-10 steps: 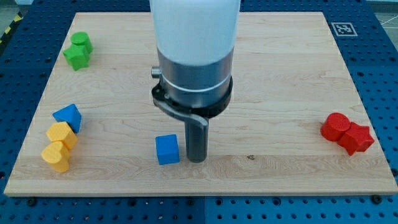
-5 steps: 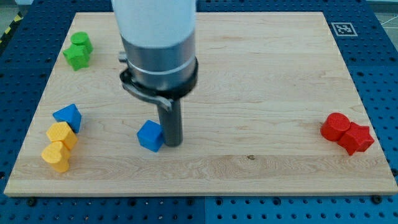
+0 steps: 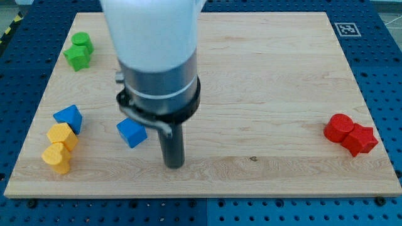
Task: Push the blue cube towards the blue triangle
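My tip (image 3: 174,164) is the blunt lower end of a smooth, dark, straight rod, and it rests on the pale wooden board (image 3: 270,75) with nothing clamped or carried (a bare rod has nothing to close, so it only touches the wood). It stands apart from every block. The blue cube (image 3: 131,132) lies nearest, at about ten o'clock from my tip, with a clear strip of wood grain between us.

The blue cube is a matte, sharp-edged little block with equal sides, so it has no long axis to speak of. It sits turned on the board, its edges skewed to the board's edges and one corner aimed towards the view's bottom. It is in the lower left part of the board.

At nine o'clock from the cube, well apart from it, lies the blue triangle (image 3: 69,117), a wedge-like block of the same matte finish. Just beside that, at about seven o'clock, sit two yellow blocks (image 3: 58,145), touching each other, with faceted rounded outlines.

Far off at eleven o'clock from my tip, near the board's top left corner, two green blocks (image 3: 78,51) press together. At three o'clock, near the right edge, two red blocks (image 3: 350,134) touch (one roundish, one star-like).

The board's surface shows fine streaked grain, and around it lies a blue perforated table (image 3: 383,56).
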### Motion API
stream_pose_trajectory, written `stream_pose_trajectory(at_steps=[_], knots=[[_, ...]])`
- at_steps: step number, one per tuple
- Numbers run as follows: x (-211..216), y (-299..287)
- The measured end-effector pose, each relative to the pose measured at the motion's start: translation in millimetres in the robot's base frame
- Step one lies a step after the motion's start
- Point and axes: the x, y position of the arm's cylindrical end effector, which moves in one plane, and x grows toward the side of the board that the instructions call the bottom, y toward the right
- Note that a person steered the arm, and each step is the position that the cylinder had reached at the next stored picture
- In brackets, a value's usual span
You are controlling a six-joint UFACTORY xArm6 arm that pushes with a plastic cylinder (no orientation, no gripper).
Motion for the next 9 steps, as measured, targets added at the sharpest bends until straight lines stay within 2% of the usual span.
stream_pose_trajectory(at_steps=[2,5,6,7,8,9], knots=[[5.0,-55.1],[-114.5,-105.4],[-85.9,-110.7],[-21.6,-110.6],[-11.6,-75.4],[-46.8,-24.4]])
